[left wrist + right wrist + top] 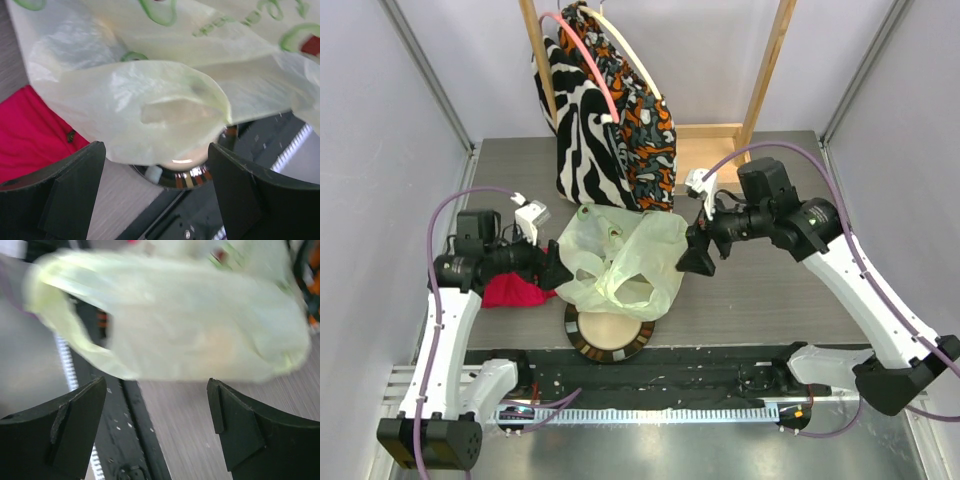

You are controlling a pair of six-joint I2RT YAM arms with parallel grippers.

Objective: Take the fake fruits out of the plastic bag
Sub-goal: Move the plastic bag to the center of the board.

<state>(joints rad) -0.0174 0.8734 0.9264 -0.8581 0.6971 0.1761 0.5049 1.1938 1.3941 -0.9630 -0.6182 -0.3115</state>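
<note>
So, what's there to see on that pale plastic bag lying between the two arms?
The plastic bag is thin, crinkly and translucent, pale green-white with green printing and loop handles. It lies crumpled on the table, its near edge draped over a round plate, a red cloth at its left. The left gripper and right gripper flank it, both open, neither closed on it. Its contents cannot be made out.

plastic bag (630, 255): over plate (610, 340) | hanging clothes (605, 120): behind | cloth (510, 292): left
</note>
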